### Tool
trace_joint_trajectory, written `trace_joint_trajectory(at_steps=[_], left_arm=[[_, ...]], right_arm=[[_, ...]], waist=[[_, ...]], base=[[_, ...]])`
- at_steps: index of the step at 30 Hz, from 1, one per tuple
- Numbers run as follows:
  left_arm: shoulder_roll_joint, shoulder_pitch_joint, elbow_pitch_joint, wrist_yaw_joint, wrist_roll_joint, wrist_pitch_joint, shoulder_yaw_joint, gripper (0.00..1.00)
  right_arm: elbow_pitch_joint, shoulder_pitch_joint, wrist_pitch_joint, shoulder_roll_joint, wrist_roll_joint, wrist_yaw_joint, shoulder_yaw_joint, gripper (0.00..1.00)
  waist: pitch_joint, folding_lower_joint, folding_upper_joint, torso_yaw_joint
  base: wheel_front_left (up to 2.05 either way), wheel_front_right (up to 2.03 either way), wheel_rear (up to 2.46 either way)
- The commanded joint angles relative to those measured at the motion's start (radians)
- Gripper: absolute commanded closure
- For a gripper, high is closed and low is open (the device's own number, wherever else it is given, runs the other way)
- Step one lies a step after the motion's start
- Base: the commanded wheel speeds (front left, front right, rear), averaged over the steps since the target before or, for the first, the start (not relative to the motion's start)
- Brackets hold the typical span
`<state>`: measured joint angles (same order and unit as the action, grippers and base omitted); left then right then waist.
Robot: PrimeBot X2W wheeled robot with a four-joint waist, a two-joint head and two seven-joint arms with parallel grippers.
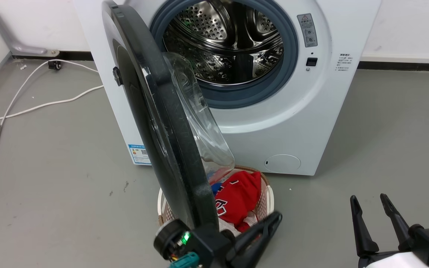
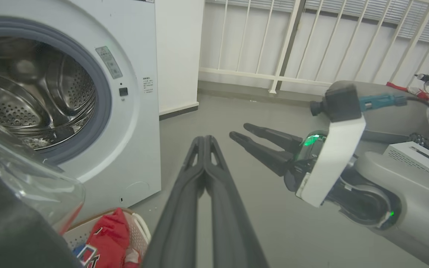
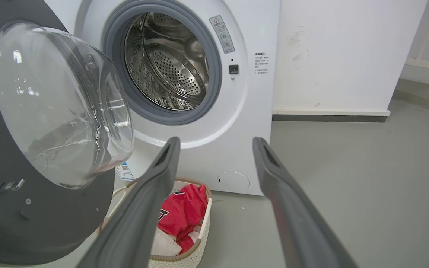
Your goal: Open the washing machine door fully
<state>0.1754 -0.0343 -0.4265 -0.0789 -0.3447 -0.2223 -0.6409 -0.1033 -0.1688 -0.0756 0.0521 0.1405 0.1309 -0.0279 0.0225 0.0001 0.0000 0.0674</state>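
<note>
Washing machine door [image 1: 151, 123] half open. Left pincer [image 2: 203, 141] clenched, empty, near its rim; right pincer [image 1: 369, 199] released. Push may slip, clipping basket [image 1: 271, 195].

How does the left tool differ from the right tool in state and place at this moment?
The left tool is shut, fingers pressed together; the right tool is open, with a wide gap. The left tool sits close by the door's lower edge; the right tool stands apart from it, over bare floor. Both have long dark fingers and hold nothing.
</note>
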Motion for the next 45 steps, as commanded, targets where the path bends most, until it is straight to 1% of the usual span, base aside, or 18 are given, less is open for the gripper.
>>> trace_joint_trajectory(at_steps=[1, 5, 7, 11, 15, 16, 23, 29, 34, 45], left_arm=[[0.006, 0.024, 0.043, -0.002, 0.0, -0.008, -0.014, 1.0], [0.009, 0.045, 0.138, 0.001, -0.001, 0.003, -0.028, 1.0], [0.006, 0.045, 0.189, 0.011, 0.014, 0.031, -0.022, 1.0], [-0.01, 0.03, 0.277, 0.048, 0.032, 0.093, 0.01, 1.0], [-0.014, 0.016, 0.339, 0.079, 0.036, 0.136, 0.048, 1.0], [-0.014, 0.016, 0.339, 0.079, 0.036, 0.136, 0.048, 1.0], [-0.017, 0.017, 0.369, 0.118, 0.031, 0.181, 0.088, 1.0], [-0.009, 0.019, 0.366, 0.134, 0.039, 0.18, 0.09, 1.0], [-0.004, 0.026, 0.365, 0.149, 0.028, 0.187, 0.109, 1.0], [0.009, 0.04, 0.312, 0.168, 0.013, 0.172, 0.122, 1.0]], right_arm=[[0.005, 0.007, -0.006, -0.003, 0.003, 0.0, 0.003, 0.0], [0.017, 0.01, -0.009, -0.003, 0.007, 0.0, 0.005, 0.0], [0.021, 0.015, -0.01, -0.003, 0.008, 0.0, 0.008, 0.0], [0.029, 0.024, -0.013, -0.003, 0.012, 0.0, 0.008, 0.0], [0.036, 0.025, -0.013, -0.003, 0.014, 0.0, 0.01, 0.0], [0.036, 0.025, -0.013, -0.003, 0.014, 0.0, 0.01, 0.0], [0.049, 0.025, -0.019, -0.003, 0.025, 0.0, 0.012, 0.0], [0.06, 0.03, -0.017, -0.003, 0.033, 0.0, 0.01, 0.0], [0.065, 0.034, -0.019, -0.003, 0.033, 0.0, 0.01, 0.0], [0.065, 0.036, -0.015, -0.003, 0.033, 0.0, -0.004, 0.0]], waist=[[-0.002, -0.0001, 0.0, -0.001], [-0.006, -0.0001, 0.0, -0.001], [-0.009, -0.0001, 0.0, -0.003], [-0.014, -0.0001, 0.0, -0.005], [-0.016, -0.0001, 0.0, -0.007], [-0.016, -0.0001, 0.0, -0.007], [-0.016, -0.0001, 0.0, -0.003], [-0.019, -0.0001, 0.0, 0.011], [-0.019, -0.0001, 0.0, 0.023], [-0.024, -0.0001, 0.0, 0.103]], base=[[0.0, 0.0, 0.0], [0.0, 0.0, 0.0], [0.0, 0.0, 0.0], [0.0, 0.0, 0.0], [0.0, 0.0, 0.0], [0.0, 0.0, 0.0], [0.0, 0.0, 0.0], [0.0, 0.0, 0.0], [0.0, 0.0, 0.0], [0.0, 0.0, 0.0]])
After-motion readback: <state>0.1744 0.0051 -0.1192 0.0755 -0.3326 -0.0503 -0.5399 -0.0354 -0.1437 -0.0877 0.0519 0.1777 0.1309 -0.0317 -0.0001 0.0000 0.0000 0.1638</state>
